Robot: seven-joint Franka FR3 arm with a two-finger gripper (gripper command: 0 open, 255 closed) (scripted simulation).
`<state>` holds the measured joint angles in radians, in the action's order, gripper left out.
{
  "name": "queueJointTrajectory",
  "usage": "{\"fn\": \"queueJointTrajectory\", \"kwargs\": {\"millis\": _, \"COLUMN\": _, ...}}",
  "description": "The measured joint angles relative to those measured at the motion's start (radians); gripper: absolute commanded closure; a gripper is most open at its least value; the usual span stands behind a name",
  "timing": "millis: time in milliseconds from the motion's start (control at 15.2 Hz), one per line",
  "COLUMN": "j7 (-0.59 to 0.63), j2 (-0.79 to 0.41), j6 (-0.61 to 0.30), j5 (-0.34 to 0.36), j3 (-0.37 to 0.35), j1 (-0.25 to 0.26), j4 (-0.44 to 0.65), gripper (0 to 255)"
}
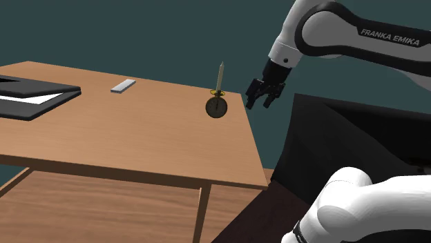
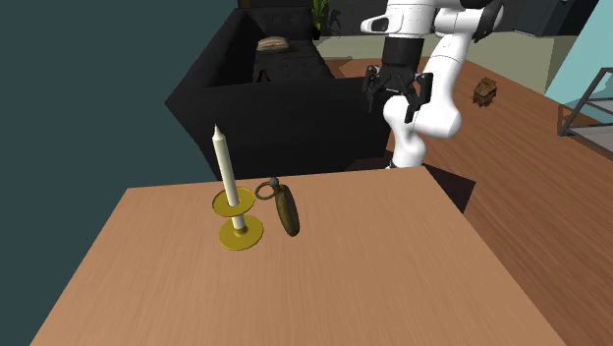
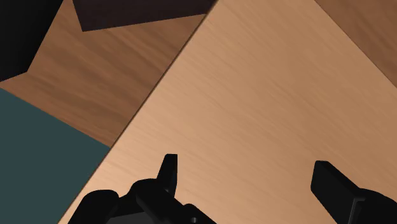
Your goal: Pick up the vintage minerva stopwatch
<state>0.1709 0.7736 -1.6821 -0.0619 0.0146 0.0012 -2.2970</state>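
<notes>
With your black two-finger gripper (image 1: 260, 105) hanging jaws apart over the edge of the brown wooden table (image 1: 103, 138), approach the dark round stopwatch (image 1: 218, 108) standing on edge beside the white candle (image 2: 226, 162), straddling its thin sides without nudging the candle.

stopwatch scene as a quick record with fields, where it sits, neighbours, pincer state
target: dark round stopwatch, standing on edge, ring on top
support: wooden table
neighbour: pale candle in a gold holder, right beside the stopwatch; contact unclear
hand: pincer open, empty, in the air to the shoulder view's right of the stopwatch, apart from it
other items: grey bar and dark tray, further along the table
task state: stopwatch not yet grasped
</notes>
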Motion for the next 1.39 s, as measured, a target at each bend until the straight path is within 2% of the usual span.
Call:
{"fn": "queueJointTrajectory", "kwargs": {"millis": 198, "j7": -0.012, "j2": -0.05, "j6": -0.01, "j5": -0.002, "j3": 0.014, "j1": -0.001, "j4": 0.034, "gripper": 0}}
{"fn": "queueJointTrajectory", "kwargs": {"millis": 726, "j7": -0.097, "j2": -0.368, "j6": -0.058, "j5": -0.042, "j3": 0.106, "j1": -0.001, "j4": 0.257, "gripper": 0}}
{"fn": "queueJointTrajectory", "kwargs": {"millis": 1122, "j7": -0.174, "j2": -0.629, "j6": -0.039, "j5": -0.109, "j3": 0.172, "j1": -0.008, "j4": 0.489, "gripper": 0}}
{"fn": "queueJointTrajectory", "kwargs": {"millis": 1386, "j7": -0.217, "j2": -0.82, "j6": 0.015, "j5": -0.173, "j3": 0.204, "j1": -0.028, "j4": 0.697, "gripper": 0}}
